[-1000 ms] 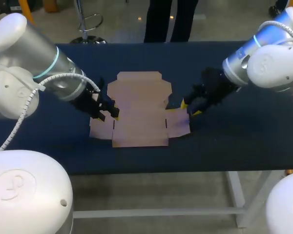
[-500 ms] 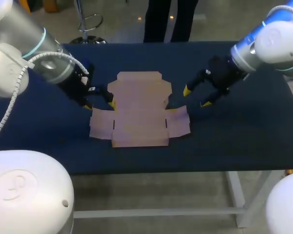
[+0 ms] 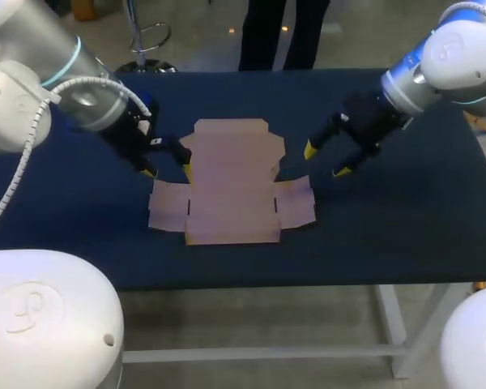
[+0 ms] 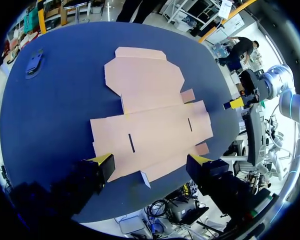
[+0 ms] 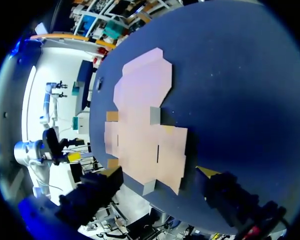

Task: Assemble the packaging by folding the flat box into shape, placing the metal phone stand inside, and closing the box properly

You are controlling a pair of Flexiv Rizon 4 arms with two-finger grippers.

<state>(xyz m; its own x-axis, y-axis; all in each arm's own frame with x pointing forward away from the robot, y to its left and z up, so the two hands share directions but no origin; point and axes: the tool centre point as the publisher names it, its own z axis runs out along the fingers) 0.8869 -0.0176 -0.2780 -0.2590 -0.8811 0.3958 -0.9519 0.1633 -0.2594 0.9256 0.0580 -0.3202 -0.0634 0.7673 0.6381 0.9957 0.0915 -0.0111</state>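
The flat cardboard box (image 3: 231, 182) lies unfolded in the middle of the dark blue table (image 3: 405, 235). My left gripper (image 3: 168, 170) hovers open just left of the box's far half, nothing between its fingers. My right gripper (image 3: 324, 160) hangs open off the box's right edge, also empty. In the left wrist view the box (image 4: 150, 120) spreads ahead of the open gripper (image 4: 151, 162), and a small dark grey object (image 4: 34, 62), possibly the phone stand, lies beyond the box near a far corner of the table. The right wrist view has the box (image 5: 140, 130) ahead of its open gripper (image 5: 159, 175).
The box's small side flaps (image 3: 168, 209) lie flat on the cloth, the right one (image 3: 296, 203) slightly lifted. Bare table cloth stretches to the right (image 3: 421, 186) and along the front edge (image 3: 251, 271).
Both grippers have drawn back from the box's side flaps and risen, their fingers spreading wider. The box stays flat in place.
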